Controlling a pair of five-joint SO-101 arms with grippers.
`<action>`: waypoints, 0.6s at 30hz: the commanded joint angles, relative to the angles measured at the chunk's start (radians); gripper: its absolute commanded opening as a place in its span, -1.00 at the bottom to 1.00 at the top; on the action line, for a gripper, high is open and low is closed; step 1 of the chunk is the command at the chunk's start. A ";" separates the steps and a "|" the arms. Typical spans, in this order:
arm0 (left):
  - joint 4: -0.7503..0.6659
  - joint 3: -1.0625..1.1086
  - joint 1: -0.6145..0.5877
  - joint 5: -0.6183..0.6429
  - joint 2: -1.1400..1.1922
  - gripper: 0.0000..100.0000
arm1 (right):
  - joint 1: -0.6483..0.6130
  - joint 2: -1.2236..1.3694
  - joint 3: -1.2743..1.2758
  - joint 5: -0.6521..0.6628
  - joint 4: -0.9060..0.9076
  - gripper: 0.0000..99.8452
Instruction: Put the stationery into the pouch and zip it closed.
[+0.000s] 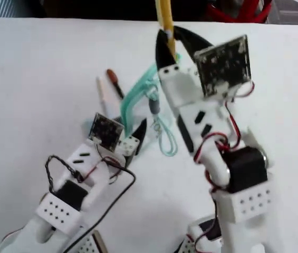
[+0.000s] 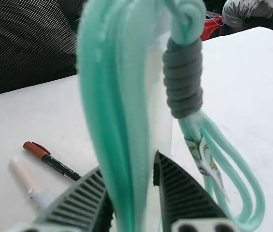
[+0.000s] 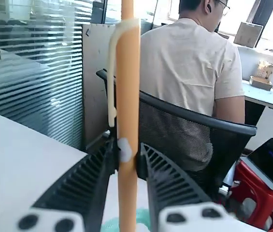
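The right tool [image 1: 170, 37] is pinched on an orange pen [image 1: 164, 13], with its two black fingers pressed against the barrel from either side. In the right wrist view the tool [image 3: 126, 164] grips the pen [image 3: 127, 96] about halfway along. The pen stands upright, with its pale clip on the upper half. A bit of the teal pouch [image 3: 143, 220] shows just below it, between the fingers. This tool hangs over the middle of the table [image 1: 32, 63], toward the far edge.

The left tool [image 1: 135, 132] is closed on the pouch [image 1: 138, 92], nearer the middle of the table. In the left wrist view its ribbed fingers [image 2: 85, 198] clamp the folded teal edge of the pouch [image 2: 119, 96], which rises edge-on out of the tool [image 2: 134, 193]. I cannot tell whether the pouch's lower part rests on the table.

A teal cord loop [image 1: 164, 139] hangs from the pouch, bound by a grey wrap [image 1: 154, 107]. The wrap [image 2: 183, 77] sits just beside the pouch body, and the loop [image 2: 233, 188] trails down onto the table [image 2: 252, 72].

Two more pens lie side by side just left of the pouch, pointing toward the far edge. They are a red-capped marker [image 1: 114, 83] [image 2: 51, 159] and, just beside it, a pale pen [image 1: 102, 95] [image 2: 25, 179].
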 commanded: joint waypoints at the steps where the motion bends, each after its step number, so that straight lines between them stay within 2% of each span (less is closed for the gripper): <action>1: -0.025 -0.005 -0.001 0.009 0.007 -0.77 | 0.013 0.102 -0.103 -0.061 -0.027 -0.96; 5: -0.025 -0.006 -0.001 0.009 0.005 -0.77 | 0.028 0.177 -0.109 -0.110 -0.027 -0.96; 12: -0.025 -0.006 -0.002 0.009 0.002 -0.77 | 0.030 0.216 -0.058 -0.109 -0.094 -0.96; 18: -0.025 -0.008 -0.005 0.009 0.001 -0.77 | 0.081 0.223 -0.031 -0.110 -0.096 -0.96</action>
